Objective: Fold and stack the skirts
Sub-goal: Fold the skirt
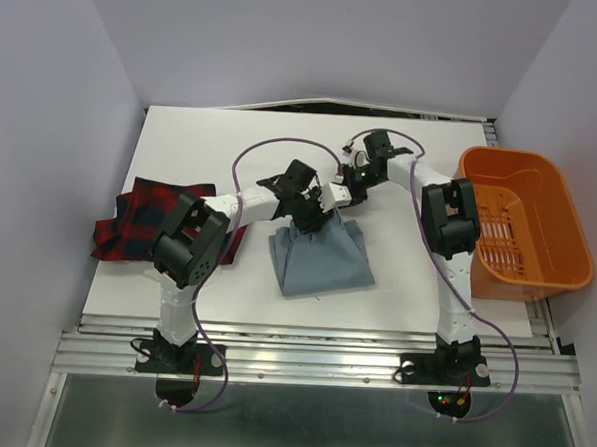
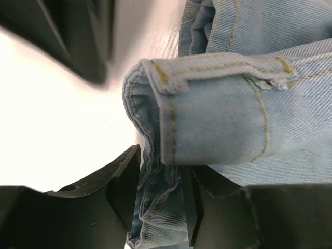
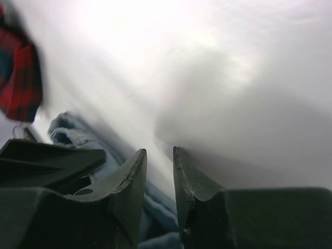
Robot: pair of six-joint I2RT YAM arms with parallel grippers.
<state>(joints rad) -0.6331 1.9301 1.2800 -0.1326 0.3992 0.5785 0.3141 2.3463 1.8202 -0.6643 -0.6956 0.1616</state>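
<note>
The light blue denim skirt (image 1: pixel 322 257) lies mid-table, its far edge pulled up into a peak. My left gripper (image 1: pixel 305 210) is partly open around a bunched hem of the denim (image 2: pixel 218 119), which fills the gap between its jaws (image 2: pixel 160 166). My right gripper (image 1: pixel 327 199) meets it from the right; its jaws (image 3: pixel 160 155) stand a narrow gap apart, with denim folds (image 3: pixel 70 134) low between them. The red-and-black plaid skirt (image 1: pixel 144 215) lies folded at the left and shows in the right wrist view (image 3: pixel 21 78). The white skirt is out of view.
The orange plastic tub (image 1: pixel 540 196) stands at the right edge of the white table (image 1: pixel 403 149). The left arm's elbow (image 1: pixel 192 240) overlaps the plaid skirt's near right corner. Purple cables loop over both arms.
</note>
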